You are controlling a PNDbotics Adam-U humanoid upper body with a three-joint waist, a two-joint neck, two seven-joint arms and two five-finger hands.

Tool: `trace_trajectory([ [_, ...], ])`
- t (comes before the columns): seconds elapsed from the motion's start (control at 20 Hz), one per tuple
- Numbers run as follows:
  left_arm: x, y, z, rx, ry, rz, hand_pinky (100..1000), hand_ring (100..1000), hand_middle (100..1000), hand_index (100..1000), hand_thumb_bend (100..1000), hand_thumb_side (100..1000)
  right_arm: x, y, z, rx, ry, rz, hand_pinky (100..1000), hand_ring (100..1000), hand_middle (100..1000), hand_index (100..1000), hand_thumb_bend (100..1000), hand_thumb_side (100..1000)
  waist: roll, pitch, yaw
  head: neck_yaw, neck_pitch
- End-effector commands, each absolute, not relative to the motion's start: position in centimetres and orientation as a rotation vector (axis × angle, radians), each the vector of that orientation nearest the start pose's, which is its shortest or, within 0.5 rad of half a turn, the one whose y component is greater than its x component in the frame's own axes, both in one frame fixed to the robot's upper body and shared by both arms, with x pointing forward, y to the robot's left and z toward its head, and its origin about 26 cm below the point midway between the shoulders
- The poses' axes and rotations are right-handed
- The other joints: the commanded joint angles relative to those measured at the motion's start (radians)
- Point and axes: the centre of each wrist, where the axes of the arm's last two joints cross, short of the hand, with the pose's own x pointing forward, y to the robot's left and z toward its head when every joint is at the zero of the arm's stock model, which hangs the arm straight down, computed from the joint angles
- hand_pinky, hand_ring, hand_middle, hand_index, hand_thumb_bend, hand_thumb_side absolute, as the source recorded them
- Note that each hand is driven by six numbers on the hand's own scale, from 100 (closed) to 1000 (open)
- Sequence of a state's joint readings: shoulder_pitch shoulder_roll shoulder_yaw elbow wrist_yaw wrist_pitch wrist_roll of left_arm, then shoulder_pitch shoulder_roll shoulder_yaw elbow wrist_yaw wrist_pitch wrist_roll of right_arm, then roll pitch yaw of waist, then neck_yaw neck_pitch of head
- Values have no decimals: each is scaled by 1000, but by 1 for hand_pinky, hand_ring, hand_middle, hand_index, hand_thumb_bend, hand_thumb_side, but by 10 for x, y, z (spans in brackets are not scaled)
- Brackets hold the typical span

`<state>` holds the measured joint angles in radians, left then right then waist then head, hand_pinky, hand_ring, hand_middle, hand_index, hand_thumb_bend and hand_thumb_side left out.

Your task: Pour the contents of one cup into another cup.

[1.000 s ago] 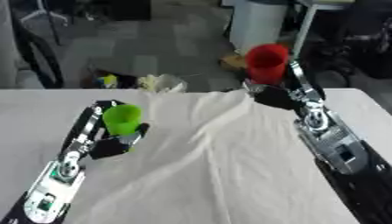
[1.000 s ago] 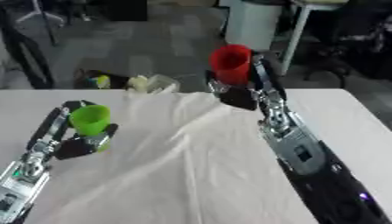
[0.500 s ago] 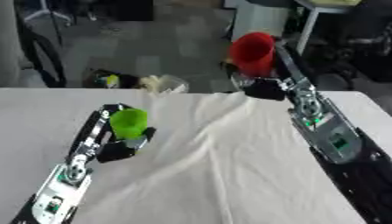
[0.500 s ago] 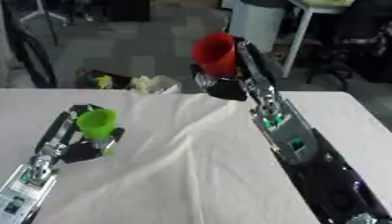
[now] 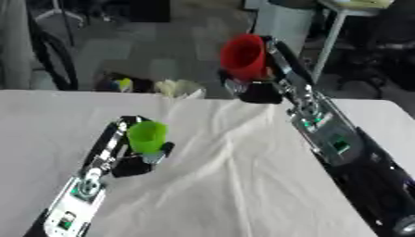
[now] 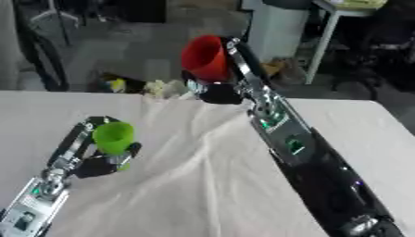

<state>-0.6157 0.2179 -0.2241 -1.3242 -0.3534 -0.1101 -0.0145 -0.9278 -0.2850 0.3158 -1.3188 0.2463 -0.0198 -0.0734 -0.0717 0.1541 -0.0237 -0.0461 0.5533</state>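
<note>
I have the tall red plastic cup (image 5: 244,56) in my right hand (image 5: 258,89), fingers curled round its lower part, raised well above the far edge of the tabletop (image 5: 243,185) with its mouth leaning toward my left. My left hand (image 5: 139,159) has its fingers wrapped round the base of the small bright green plastic cup (image 5: 147,135), which sits upright, low over the wrinkled white cloth (image 5: 219,152) that covers the tabletop. The two cups are well apart, so I judge the step in hand to be bringing the red one across.

To do it well, I would carry the red cup over until its lip is directly above the green mouth before adding any more tilt, because it leans already and whatever is inside could spill onto the cloth on the way. I cannot see into either cup. I would keep the green cup steady and level, lower the red rim close to it, then rotate slowly.
</note>
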Motion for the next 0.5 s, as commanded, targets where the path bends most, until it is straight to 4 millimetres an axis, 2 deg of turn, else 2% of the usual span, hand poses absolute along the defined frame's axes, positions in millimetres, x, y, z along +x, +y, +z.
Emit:
trace_trajectory([
  [0.05,408,178,124,279,-1994,-841,100,229,322,577,244,247,433,-137,247,-373,-2229,874,462,354,435,600,100,100,4,-20,4,-4,1],
  [0.5,406,167,117,247,-1986,-911,100,229,323,574,242,248,444,-128,243,-451,-2211,975,466,355,437,601,100,100,6,-19,26,-9,1],
])
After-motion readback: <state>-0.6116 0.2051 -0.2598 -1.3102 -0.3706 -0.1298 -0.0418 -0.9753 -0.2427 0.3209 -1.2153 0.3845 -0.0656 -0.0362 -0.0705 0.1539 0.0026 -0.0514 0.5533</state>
